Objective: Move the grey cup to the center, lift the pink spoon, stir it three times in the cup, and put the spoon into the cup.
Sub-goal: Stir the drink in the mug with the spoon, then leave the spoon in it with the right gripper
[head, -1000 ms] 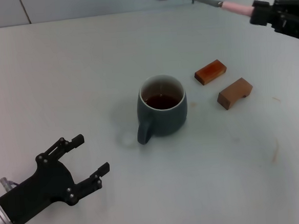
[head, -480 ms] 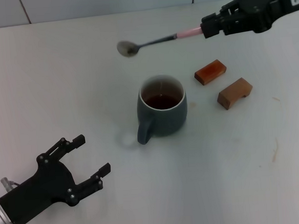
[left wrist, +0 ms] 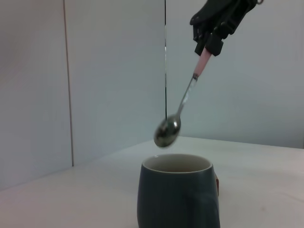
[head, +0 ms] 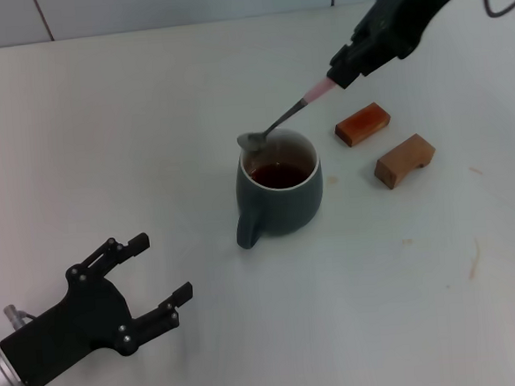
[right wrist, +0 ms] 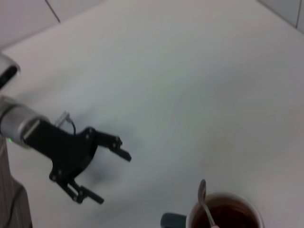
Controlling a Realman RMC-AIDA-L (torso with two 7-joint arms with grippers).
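Note:
The grey cup (head: 279, 191) stands mid-table with brown liquid inside and its handle toward the front left; it also shows in the left wrist view (left wrist: 178, 197) and the right wrist view (right wrist: 228, 213). My right gripper (head: 342, 70) is shut on the pink handle of the pink spoon (head: 287, 116). The spoon slants down, its metal bowl hanging just above the cup's far-left rim (left wrist: 167, 132). My left gripper (head: 148, 276) rests open near the table's front left, apart from the cup, and is seen from the right wrist (right wrist: 102, 171).
Two brown wooden blocks (head: 362, 123) (head: 405, 160) lie to the right of the cup. A white tiled wall runs along the table's far edge.
My right gripper swung the spoon from high at the back down and tilted it, bringing its bowl to just over the cup's rim. The left arm and cup stayed put.

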